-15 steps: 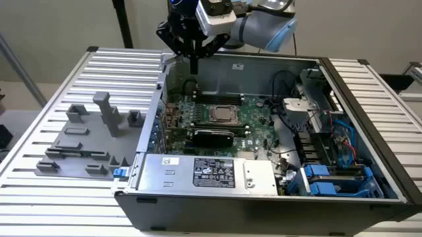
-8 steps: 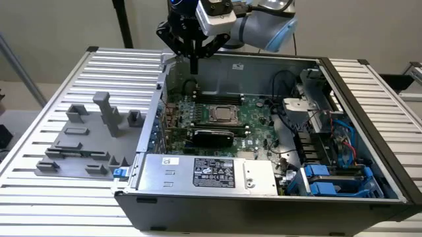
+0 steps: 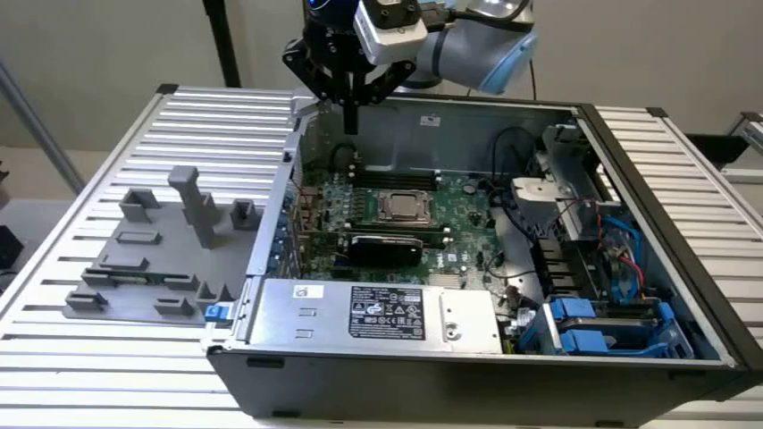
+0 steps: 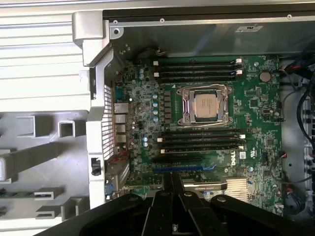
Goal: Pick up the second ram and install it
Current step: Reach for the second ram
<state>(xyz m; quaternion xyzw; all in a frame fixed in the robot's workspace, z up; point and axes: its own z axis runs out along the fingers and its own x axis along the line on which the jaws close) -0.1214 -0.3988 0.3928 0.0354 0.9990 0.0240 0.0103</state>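
Tool [image 3: 349, 95] is shut on nothing and hovering above the open computer case [image 3: 357, 380] on the slatted surface [image 3: 107, 357].

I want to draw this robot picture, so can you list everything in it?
table: one, white slats, under everything
computer case: one, dark grey, open, on the table
motherboard: one, green, inside the case
processor: one, silver, middle of the motherboard
memory slots: several, black, either side of the processor
power supply: one, silver, case's near edge
drive holders: two, blue, case's near corner
fixture block: one, grey, beside the case
second ram: one, green, in the fixture block
robot arm: one, silver-blue, above the case
fingers: black, shut on nothing
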